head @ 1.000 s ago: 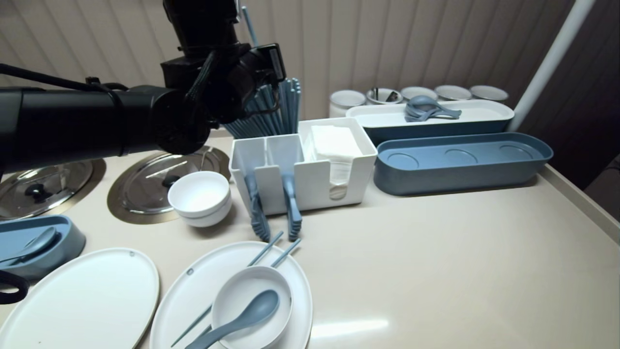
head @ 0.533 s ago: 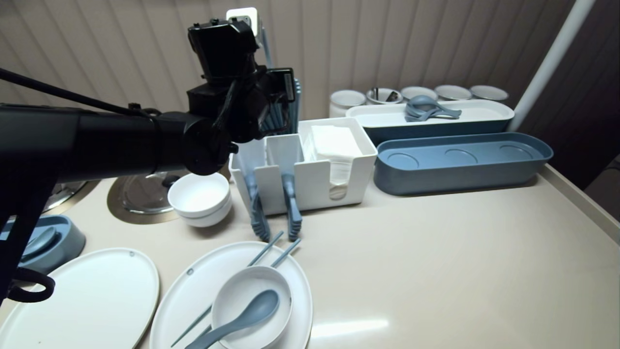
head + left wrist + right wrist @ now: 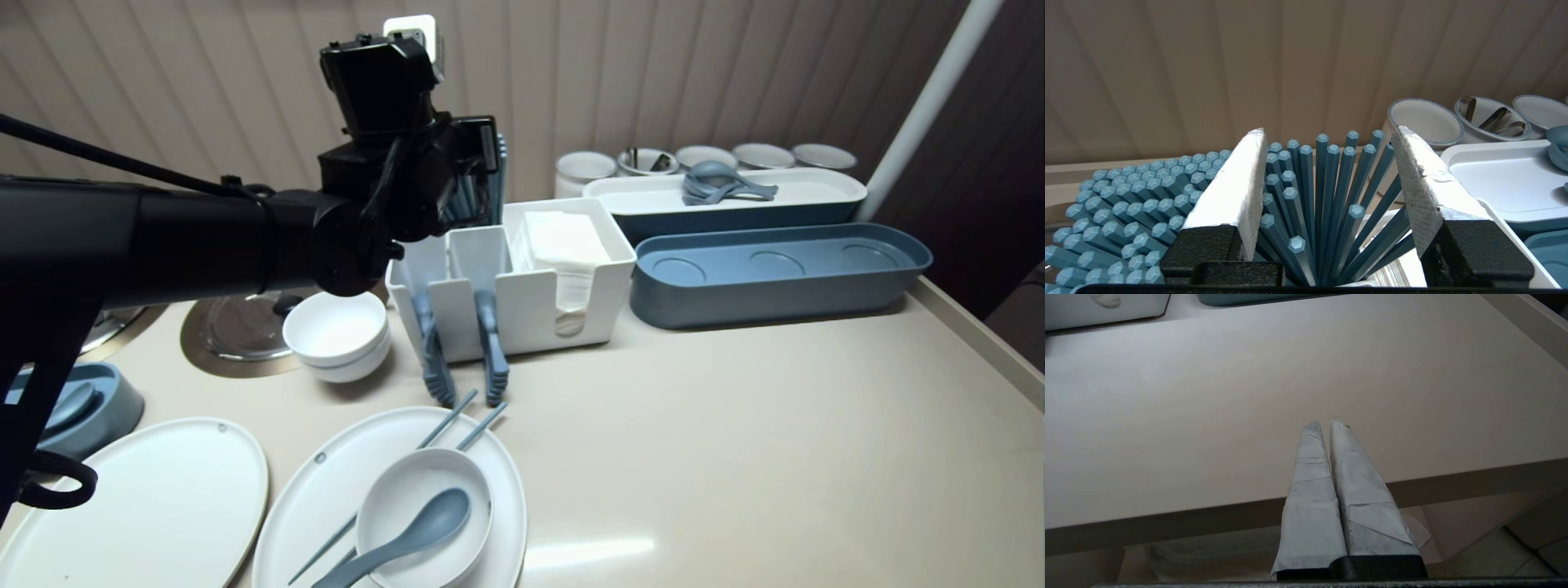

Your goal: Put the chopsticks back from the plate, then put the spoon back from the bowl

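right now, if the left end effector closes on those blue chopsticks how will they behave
The blue chopsticks look straight and thin, so probably stiff and light. They fan loosely inside the open left end effector, so closing would likely bunch several. Six-sided ends suggest little rolling.

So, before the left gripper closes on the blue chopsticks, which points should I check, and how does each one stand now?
1. Left gripper open: ok, its jaws stand apart.
2. Gripper lined up with the blue chopsticks: ok, their upright ends show between the fingers.
3. Only one pair in the gap: not ok, many chopsticks stand there.
4. Fingers touching any chopstick: cannot tell.
5. Right gripper out of the way: ok, shut, empty, at the near edge of the table.
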### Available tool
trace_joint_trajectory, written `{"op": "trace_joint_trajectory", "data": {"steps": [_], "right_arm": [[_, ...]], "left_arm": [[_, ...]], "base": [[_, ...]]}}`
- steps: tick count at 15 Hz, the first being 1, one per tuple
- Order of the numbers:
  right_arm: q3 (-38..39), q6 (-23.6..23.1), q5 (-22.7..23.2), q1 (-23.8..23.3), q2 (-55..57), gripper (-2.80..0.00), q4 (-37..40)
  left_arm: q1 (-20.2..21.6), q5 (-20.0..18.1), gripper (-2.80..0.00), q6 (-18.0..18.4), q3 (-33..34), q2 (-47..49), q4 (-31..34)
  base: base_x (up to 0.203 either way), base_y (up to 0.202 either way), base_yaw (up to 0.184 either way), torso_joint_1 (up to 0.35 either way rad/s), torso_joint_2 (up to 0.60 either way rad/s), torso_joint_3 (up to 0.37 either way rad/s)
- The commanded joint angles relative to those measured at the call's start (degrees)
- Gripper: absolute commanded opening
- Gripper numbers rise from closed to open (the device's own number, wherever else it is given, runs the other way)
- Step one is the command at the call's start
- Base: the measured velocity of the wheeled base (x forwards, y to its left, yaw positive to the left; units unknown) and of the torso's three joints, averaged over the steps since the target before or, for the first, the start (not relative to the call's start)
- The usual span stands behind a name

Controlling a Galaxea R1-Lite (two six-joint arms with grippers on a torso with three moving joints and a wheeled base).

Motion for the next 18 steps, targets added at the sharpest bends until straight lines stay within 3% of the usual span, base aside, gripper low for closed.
{"op": "trace_joint_trajectory", "data": {"steps": [1, 3, 7, 9, 12, 14, 16, 18], "right_arm": [[0.0, 0.0, 0.0, 0.0, 0.0, -2.80, 0.0], [0.0, 0.0, 0.0, 0.0, 0.0, -2.80, 0.0], [0.0, 0.0, 0.0, 0.1, 0.0, -2.80, 0.0], [0.0, 0.0, 0.0, 0.0, 0.0, -2.80, 0.0], [0.0, 0.0, 0.0, 0.0, 0.0, -2.80, 0.0], [0.0, 0.0, 0.0, 0.0, 0.0, -2.80, 0.0], [0.0, 0.0, 0.0, 0.0, 0.0, -2.80, 0.0], [0.0, 0.0, 0.0, 0.0, 0.0, -2.80, 0.0]], "left_arm": [[0.0, 0.1, 0.00, 0.0, 0.7, -1.5, -0.1], [-0.4, 0.1, 0.00, -0.1, 3.7, -4.7, -0.1], [-1.4, 0.1, 0.00, -0.8, 16.2, -16.2, 0.3], [-1.5, 0.1, 0.00, -1.9, 23.7, -24.3, 4.7], [-1.4, 0.0, 0.00, -4.1, 31.2, -35.5, 17.2], [-1.2, -0.2, 0.00, -5.1, 30.2, -37.9, 33.6], [-2.3, -0.8, 0.00, -8.6, 26.7, -37.7, 47.4], [-3.1, -1.2, 0.00, -11.0, 25.0, -34.6, 51.6]], "base": [[0.000, 0.000, 0.000, 0.000, 0.00, 0.000], [0.000, 0.000, 0.000, 0.000, 0.00, 0.000], [0.000, 0.000, 0.000, 0.000, 0.00, 0.000], [0.000, 0.000, 0.000, 0.000, 0.00, 0.000], [0.000, 0.000, 0.000, 0.000, 0.00, 0.000], [0.000, 0.000, 0.000, 0.000, 0.00, 0.000], [0.000, 0.000, 0.000, 0.000, 0.00, 0.000], [0.000, 0.000, 0.000, 0.000, 0.00, 0.000]]}}
